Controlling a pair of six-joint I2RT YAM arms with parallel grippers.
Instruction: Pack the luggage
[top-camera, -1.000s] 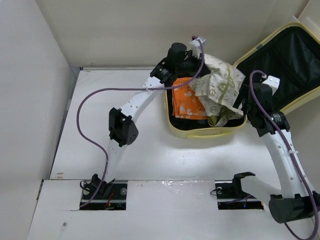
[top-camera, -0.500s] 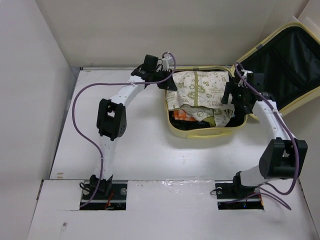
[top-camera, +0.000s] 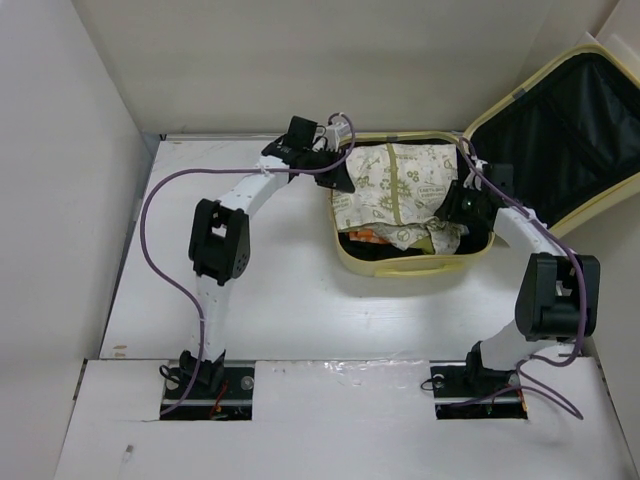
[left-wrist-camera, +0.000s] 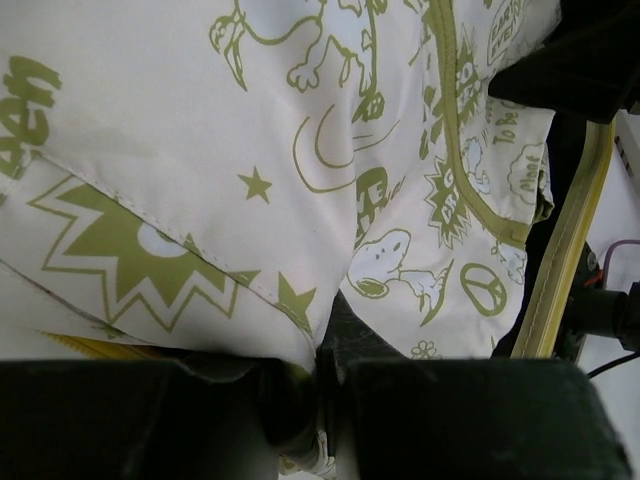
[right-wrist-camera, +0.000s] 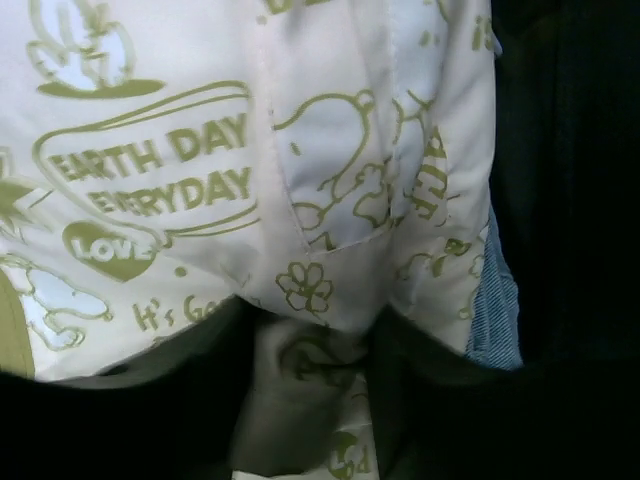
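1. Comparing the overhead view with a second ago, the printed cloth (top-camera: 395, 190) is found lowered from a raised, bunched heap to a spread layer inside the luggage (top-camera: 410, 268). Both arms have been brought down to its two ends. The orange item (top-camera: 366, 237) is now mostly covered. The garment is therefore judged nearly packed, with only releasing and tucking left. The luggage lies at the far right of the table, its lid (top-camera: 570, 130) propped open to the right. The left gripper (top-camera: 335, 175) is set at the cloth's left edge and the right gripper (top-camera: 455, 205) at its right edge.
2. In the left wrist view, the fingers (left-wrist-camera: 150, 420) are seen drawn narrow, with a fold of the cloth pinched between them. The yellow rim of the luggage is seen just beside the cloth, on the right of this view.
3. In the right wrist view, a bunch of the cloth is seen lying between the fingers (right-wrist-camera: 100, 420). Whether it is clamped cannot be told. The black lining is seen on the right, with a strip of blue striped fabric (right-wrist-camera: 497, 310) at the cloth's edge.
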